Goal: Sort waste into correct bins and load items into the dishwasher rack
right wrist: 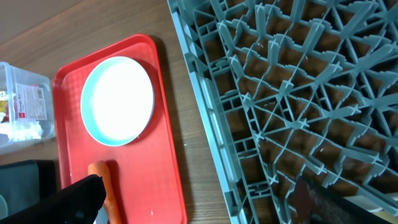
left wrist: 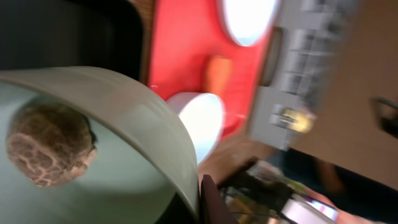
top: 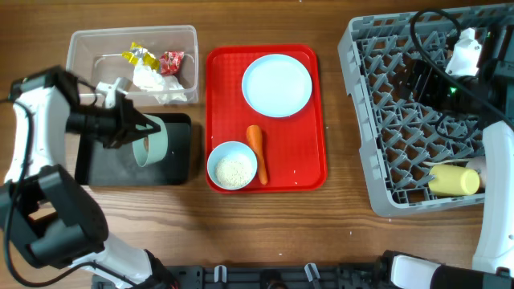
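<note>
Wooden table (top: pixel 345 217): left gripper (top: pixel 132 127), pinching a tipped bowl (top: pixel 154 141) over the black tray (top: pixel 181 164), should tilt steeper so the brown lump (left wrist: pixel 50 144) drops.

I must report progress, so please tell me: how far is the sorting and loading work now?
Done: tissue, yellow wrapper and red wrapper lie in the clear tub; the yellow cup lies in the rack. In hand: the left gripper holds a bowl tipped over the black tray, brown lump inside it. Left: the plate, carrot and rice bowl on the red tray.
</note>
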`<act>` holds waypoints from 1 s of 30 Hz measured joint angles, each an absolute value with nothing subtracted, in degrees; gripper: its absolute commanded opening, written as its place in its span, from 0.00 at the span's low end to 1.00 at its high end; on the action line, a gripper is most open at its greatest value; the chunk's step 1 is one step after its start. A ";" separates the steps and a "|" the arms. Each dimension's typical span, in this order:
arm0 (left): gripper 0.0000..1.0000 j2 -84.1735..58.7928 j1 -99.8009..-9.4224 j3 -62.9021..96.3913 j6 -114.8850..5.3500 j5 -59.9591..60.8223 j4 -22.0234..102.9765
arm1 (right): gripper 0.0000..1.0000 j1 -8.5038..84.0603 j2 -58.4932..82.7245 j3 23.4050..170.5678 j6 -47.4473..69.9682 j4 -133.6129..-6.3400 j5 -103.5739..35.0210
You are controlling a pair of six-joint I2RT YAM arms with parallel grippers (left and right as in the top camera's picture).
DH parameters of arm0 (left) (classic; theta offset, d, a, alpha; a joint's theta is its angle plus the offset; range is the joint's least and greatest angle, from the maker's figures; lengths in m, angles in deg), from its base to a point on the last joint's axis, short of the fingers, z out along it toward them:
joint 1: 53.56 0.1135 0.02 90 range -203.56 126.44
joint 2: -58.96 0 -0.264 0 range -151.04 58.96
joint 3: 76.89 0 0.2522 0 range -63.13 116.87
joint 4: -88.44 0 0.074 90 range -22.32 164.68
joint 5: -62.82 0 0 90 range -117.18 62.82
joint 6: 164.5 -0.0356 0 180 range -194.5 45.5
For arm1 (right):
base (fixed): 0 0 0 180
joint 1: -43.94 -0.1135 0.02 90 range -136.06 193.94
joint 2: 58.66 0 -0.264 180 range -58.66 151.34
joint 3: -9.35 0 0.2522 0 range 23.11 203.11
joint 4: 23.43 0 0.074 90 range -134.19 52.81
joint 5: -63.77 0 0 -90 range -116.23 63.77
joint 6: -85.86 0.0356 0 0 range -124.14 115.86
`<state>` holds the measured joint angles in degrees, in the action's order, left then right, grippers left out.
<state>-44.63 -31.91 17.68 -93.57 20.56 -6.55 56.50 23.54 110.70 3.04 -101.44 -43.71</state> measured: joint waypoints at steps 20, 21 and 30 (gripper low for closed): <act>0.04 -44.59 -20.09 0.35 -124.04 53.70 -7.01 | 0.99 56.50 23.54 110.70 3.04 -102.42 -43.71; 0.04 -44.28 -22.65 1.58 -124.39 53.50 -7.14 | 1.00 56.50 23.54 110.70 3.04 -102.42 -43.71; 0.04 -34.56 -49.29 23.32 -98.49 31.03 9.73 | 0.99 56.48 23.58 110.70 3.06 -102.71 -43.66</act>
<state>-34.56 -49.29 23.32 -98.49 31.03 9.73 56.48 23.58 110.70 3.06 -102.71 -43.66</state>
